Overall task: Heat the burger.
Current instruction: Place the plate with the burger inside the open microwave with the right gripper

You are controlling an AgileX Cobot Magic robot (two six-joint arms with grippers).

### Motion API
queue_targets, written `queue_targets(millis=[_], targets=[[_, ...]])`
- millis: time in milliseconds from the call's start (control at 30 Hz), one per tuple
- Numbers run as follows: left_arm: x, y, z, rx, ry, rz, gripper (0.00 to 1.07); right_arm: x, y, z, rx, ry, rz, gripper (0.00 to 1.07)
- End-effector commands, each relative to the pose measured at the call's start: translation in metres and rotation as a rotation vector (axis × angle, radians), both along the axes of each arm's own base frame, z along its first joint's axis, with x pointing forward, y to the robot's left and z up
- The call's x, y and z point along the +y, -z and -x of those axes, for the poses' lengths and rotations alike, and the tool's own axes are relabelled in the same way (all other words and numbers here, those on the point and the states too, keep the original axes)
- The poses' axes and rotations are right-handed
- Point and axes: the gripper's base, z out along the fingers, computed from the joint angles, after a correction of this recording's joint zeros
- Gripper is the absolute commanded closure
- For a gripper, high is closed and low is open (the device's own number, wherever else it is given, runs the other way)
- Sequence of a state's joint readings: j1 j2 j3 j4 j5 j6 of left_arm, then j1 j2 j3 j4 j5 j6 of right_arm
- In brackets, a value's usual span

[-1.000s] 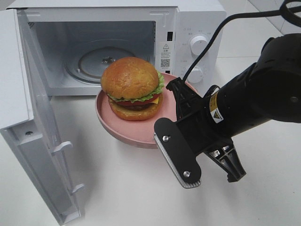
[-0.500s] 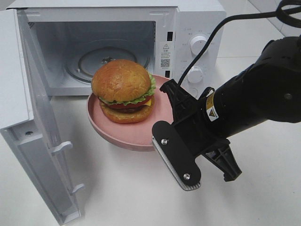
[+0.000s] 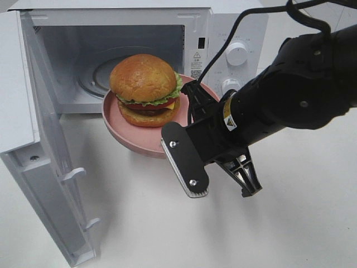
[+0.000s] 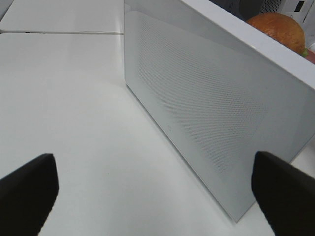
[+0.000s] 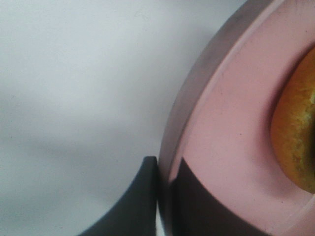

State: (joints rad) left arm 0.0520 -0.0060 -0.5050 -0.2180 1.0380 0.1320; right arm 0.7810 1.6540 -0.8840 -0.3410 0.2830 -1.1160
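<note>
The right gripper (image 5: 166, 164) pinches the pink plate (image 3: 136, 139) by its rim, with the burger (image 3: 145, 78) on it at upper centre, just outside the open microwave (image 3: 234, 28). The left gripper (image 4: 156, 189) is spread wide beside the door (image 4: 206, 98), above bare bench (image 3: 139, 223).

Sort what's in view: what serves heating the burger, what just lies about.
In the job: burger, pink plate under it, right hand shut on the plate's rim, microwave, its open door.
Lying about: left hand, open and empty; white table.

Microwave (image 3: 234, 33) front is showing a warning-triangle sticker (image 3: 196, 57); right arm (image 3: 301, 95) is carrying a yellow hazard label (image 3: 228, 115); no wording legible.
</note>
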Motion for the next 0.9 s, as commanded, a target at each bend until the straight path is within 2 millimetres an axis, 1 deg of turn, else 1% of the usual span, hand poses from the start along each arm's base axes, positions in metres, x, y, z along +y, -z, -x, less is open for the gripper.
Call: queue_targets(millis=[33,167,367,400,433,600,900], targets=[[-0.001,0.000,0.003,-0.025,-0.001,0.011,0.07,0.012,-0.009,-0.012,-0.050,-0.003,-0.060,1.07],[-0.001,0.000,0.003,-0.025,-0.001,0.011,0.07,0.022,-0.008,-0.023,-0.056,0.000,-0.068,1.07],[-0.001,0.000,0.003,-0.025,-0.001,0.011,0.07,0.031,-0.009,-0.032,-0.062,0.007,-0.080,1.07],[-0.001,0.000,0.003,-0.025,-0.001,0.011,0.07,0.036,-0.010,-0.037,-0.055,0.022,-0.092,1.07],[-0.001,0.000,0.003,-0.025,-0.001,0.011,0.07,0.036,-0.010,-0.037,-0.055,0.022,-0.092,1.07],[-0.001,0.000,0.003,-0.025,-0.001,0.011,0.07,0.047,-0.009,-0.049,-0.034,0.050,-0.092,1.07],[-0.001,0.000,0.003,-0.025,-0.001,0.011,0.07,0.061,-0.007,-0.064,-0.025,0.083,-0.093,1.07]])
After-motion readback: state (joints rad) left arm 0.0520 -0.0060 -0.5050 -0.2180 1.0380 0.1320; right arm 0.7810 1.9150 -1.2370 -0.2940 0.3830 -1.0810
